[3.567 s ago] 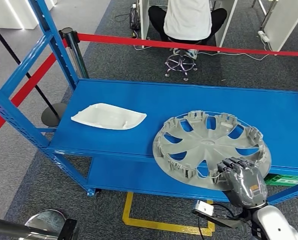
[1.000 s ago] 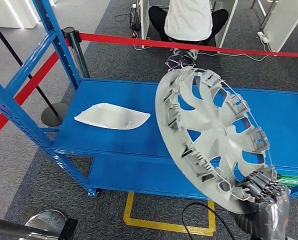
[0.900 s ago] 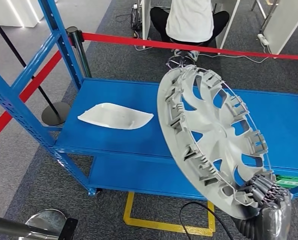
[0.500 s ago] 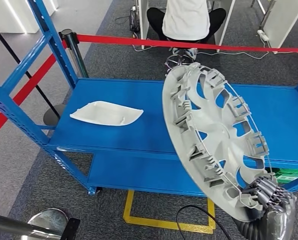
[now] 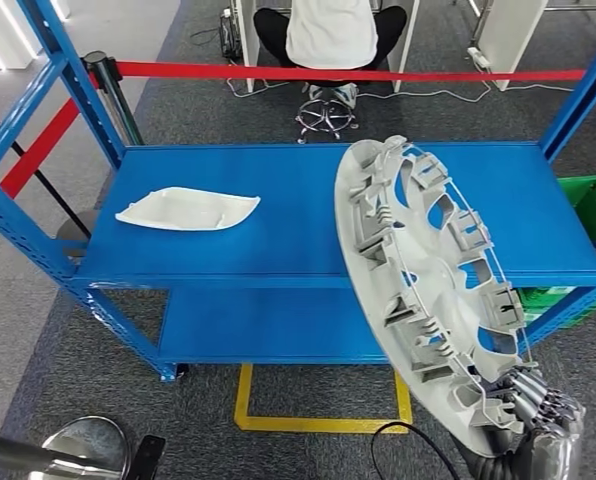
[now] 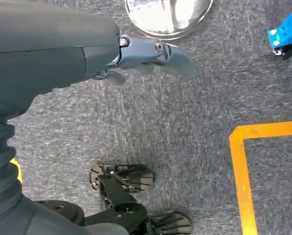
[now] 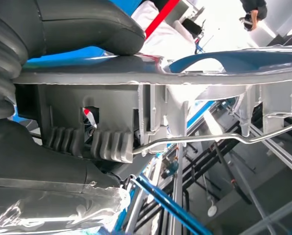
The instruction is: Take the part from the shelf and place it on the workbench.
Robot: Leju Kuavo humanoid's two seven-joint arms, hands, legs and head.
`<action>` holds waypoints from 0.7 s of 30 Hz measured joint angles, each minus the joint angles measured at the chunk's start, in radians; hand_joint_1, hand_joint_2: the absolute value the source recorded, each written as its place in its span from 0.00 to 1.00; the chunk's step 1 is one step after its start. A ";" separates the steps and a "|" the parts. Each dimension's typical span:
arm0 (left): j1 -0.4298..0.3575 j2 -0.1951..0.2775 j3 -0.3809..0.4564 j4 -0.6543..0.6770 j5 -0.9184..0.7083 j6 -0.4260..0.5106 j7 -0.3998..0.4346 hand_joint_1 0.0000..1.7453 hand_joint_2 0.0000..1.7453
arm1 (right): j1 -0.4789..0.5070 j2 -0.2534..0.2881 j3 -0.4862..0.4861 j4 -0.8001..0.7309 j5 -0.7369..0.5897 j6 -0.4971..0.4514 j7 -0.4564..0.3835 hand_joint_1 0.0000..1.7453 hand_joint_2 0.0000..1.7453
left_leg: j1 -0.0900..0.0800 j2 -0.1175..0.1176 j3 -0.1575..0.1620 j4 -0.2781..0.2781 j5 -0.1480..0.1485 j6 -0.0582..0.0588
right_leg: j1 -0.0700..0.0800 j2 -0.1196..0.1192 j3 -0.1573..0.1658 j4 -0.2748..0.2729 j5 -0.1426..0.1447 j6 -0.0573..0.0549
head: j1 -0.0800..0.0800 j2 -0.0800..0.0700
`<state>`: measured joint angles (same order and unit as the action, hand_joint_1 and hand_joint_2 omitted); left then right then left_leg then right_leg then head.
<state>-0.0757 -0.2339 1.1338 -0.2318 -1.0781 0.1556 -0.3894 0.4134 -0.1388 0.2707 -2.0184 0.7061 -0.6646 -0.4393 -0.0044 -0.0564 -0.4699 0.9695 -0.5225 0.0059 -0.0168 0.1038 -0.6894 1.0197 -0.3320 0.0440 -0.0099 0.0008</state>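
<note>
So the right hand (image 5: 538,415) is pinching the grey wheel cover (image 5: 431,290) by its lower rim at the bottom right of the head view, and the cover is standing almost on edge, ribbed back facing the camera, hanging in front of the blue shelf (image 5: 295,255) rather than lying on it. In the right wrist view the thumb (image 7: 100,24) is pressing one face while the fingers (image 7: 56,171) are clamping the other, right at the rim. That's a thin grip on a wide part, so I'd say it's worth carrying slowly and keeping the cover from swinging. The left hand (image 6: 152,51) is hanging over the carpet, fingers loosely straight, holding nothing. The white panel (image 5: 187,209) is lying on the shelf's left.
</note>
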 joint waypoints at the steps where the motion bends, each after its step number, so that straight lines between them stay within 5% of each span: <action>1: 0.000 -0.001 0.000 0.000 0.000 0.001 0.001 0.00 1.00 | 0.005 0.001 0.000 0.000 -0.002 0.000 -0.002 1.00 1.00 | 0.002 0.012 -0.007 -0.005 0.012 0.004 | 0.001 -0.006 -0.006 -0.002 -0.003 0.006 | 0.001 0.000; 3: 0.002 -0.003 0.001 0.000 -0.001 0.002 0.002 0.00 1.00 | 0.011 0.002 -0.001 0.001 -0.008 -0.001 -0.005 1.00 1.00 | 0.006 0.037 -0.024 -0.013 0.037 0.015 | 0.004 -0.046 -0.029 0.049 -0.070 0.015 | 0.008 0.000; 5: 0.005 -0.002 0.001 0.001 -0.001 0.003 0.004 0.00 1.00 | 0.012 0.003 -0.001 0.001 -0.014 -0.001 -0.007 1.00 1.00 | 0.004 0.063 -0.045 -0.012 0.054 0.021 | 0.005 -0.085 -0.055 0.176 -0.174 0.024 | 0.015 0.000; 6: 0.006 -0.002 0.001 0.001 -0.002 0.003 0.005 0.00 1.00 | 0.012 0.004 -0.002 0.001 -0.016 -0.001 -0.008 1.00 1.00 | 0.004 0.078 -0.056 -0.011 0.063 0.020 | 0.003 -0.092 -0.061 0.238 -0.200 0.028 | 0.015 0.000; 8: 0.006 -0.002 0.001 0.001 -0.004 0.003 0.006 0.00 1.00 | 0.013 0.004 -0.005 0.001 -0.017 -0.001 -0.010 1.00 1.00 | 0.004 0.106 -0.079 -0.007 0.078 0.017 | 0.000 -0.099 -0.033 0.280 -0.182 0.036 | 0.016 0.000; 9: 0.006 -0.002 0.001 0.001 -0.004 0.003 0.007 0.00 1.00 | 0.013 0.005 -0.006 0.001 -0.017 -0.001 -0.010 1.00 1.00 | 0.004 0.118 -0.090 -0.003 0.084 0.013 | -0.003 -0.105 0.006 0.249 -0.155 0.040 | 0.015 0.000; 11: 0.004 -0.002 0.002 0.000 -0.005 0.003 0.008 0.00 1.00 | 0.012 0.005 -0.006 0.001 -0.019 -0.001 -0.012 1.00 1.00 | 0.002 0.139 -0.109 0.011 0.093 0.004 | -0.003 -0.141 0.116 0.111 -0.146 0.046 | 0.016 0.000; 13: 0.002 -0.002 0.002 0.000 -0.007 0.005 0.011 0.00 1.00 | 0.012 0.007 -0.009 0.000 -0.025 -0.001 -0.016 1.00 1.00 | -0.002 0.156 -0.117 0.023 0.100 -0.006 | 0.002 -0.167 0.182 0.010 -0.173 0.034 | 0.015 0.000; 15: 0.001 -0.002 0.001 0.000 -0.010 0.007 0.015 0.00 1.00 | 0.013 0.009 -0.016 -0.001 -0.033 0.000 -0.022 1.00 1.00 | -0.003 0.171 -0.119 0.027 0.109 -0.015 | 0.005 -0.156 0.176 -0.003 -0.173 0.009 | 0.014 0.000; 17: 0.001 -0.003 0.001 0.000 -0.015 0.008 0.018 0.00 1.00 | 0.015 0.012 -0.023 -0.002 -0.036 0.002 -0.027 1.00 1.00 | 0.001 0.146 -0.128 0.044 0.078 -0.028 | 0.003 -0.138 0.158 -0.004 -0.156 -0.012 | 0.013 0.000; 19: 0.003 -0.003 0.001 0.001 -0.019 0.009 0.019 0.00 1.00 | 0.014 0.016 -0.026 -0.002 -0.038 0.005 -0.030 1.00 1.00 | 0.004 0.094 -0.153 0.127 -0.014 -0.037 | 0.001 -0.118 0.133 -0.004 -0.132 -0.026 | 0.011 0.000; 21: 0.004 -0.003 0.001 0.000 -0.020 0.010 0.019 0.00 1.00 | 0.013 0.019 -0.029 -0.001 -0.039 0.006 -0.033 1.00 1.00 | 0.004 0.068 -0.181 0.249 -0.094 -0.037 | 0.001 -0.094 0.102 -0.003 -0.107 -0.030 | 0.009 0.000</action>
<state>-0.0714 -0.2366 1.1353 -0.2314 -1.0985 0.1660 -0.3704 0.4269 -0.1197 0.2418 -2.0198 0.6667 -0.6584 -0.4722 0.0000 0.0114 -0.6508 1.2181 -0.6162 -0.0312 -0.0153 0.0102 -0.5875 1.0170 -0.4389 0.0135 -0.0007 0.0008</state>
